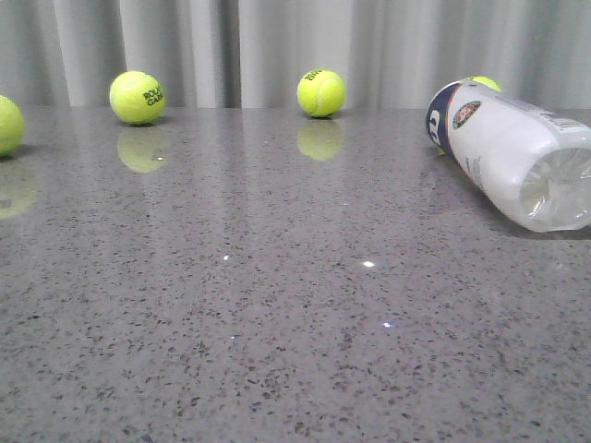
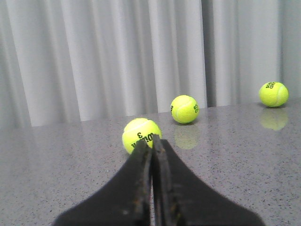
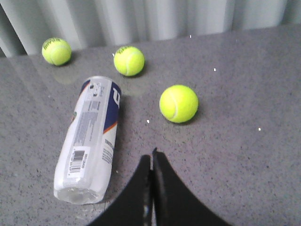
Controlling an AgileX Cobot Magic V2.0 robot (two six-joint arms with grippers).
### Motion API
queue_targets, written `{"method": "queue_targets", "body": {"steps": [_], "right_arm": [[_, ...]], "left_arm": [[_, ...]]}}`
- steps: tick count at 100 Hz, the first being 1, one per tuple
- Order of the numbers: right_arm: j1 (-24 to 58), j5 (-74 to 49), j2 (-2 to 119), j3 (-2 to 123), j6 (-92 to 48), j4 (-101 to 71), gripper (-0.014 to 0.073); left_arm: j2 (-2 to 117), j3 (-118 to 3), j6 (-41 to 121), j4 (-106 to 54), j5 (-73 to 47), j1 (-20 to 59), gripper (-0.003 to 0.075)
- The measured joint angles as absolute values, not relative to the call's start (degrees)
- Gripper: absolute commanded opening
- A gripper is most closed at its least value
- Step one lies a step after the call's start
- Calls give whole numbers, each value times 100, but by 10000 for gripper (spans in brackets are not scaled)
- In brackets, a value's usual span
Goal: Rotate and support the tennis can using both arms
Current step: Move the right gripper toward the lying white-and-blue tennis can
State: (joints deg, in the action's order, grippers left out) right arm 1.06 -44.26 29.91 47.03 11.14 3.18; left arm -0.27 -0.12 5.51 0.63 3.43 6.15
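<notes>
So basically nothing's happened on the task yet as far as I can tell. The tennis can (image 1: 512, 157) is lying on its side on the speckled grey table (image 1: 277, 323), over toward the right in the front view, clear end facing the camera and the navy label end pointing back toward the curtain (image 1: 277, 46). Neither arm shows up in the front view at all. The right gripper (image 3: 151, 157) has its fingers pressed together with nothing between them, hanging near the can's clear end but not touching it, with the can just off to one side. The left gripper (image 2: 152, 141) is also closed up tight on nothing, and it's pointed at a tennis ball (image 2: 141, 135) with two more balls further back; the can isn't even in its view. So everything's still to do: both arms need to get to the can, stand it up or turn it, and brace it
</notes>
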Motion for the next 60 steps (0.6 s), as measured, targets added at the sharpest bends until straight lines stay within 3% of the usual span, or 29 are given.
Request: {"method": "queue_targets", "body": {"steps": [17,24,33,55,60], "right_arm": [[106,-4872,3805,5070,1114,318,-65],[106,-4952,4043,5084,1103,318,-22],[106,-5095,4301,5093,1103,306,120],[106,-5338,4659,5093,1103,306,648],[106,-5354,4673,5093,1103,306,654]], "left_arm": [[-27,-12,551,63,343,615,-21],[-27,-12,551,63,343,615,-21],[-27,-12,551,63,343,615,-21],[-27,-12,551,63,343,615,-21],[-27,-12,551,63,343,615,-21]]}}
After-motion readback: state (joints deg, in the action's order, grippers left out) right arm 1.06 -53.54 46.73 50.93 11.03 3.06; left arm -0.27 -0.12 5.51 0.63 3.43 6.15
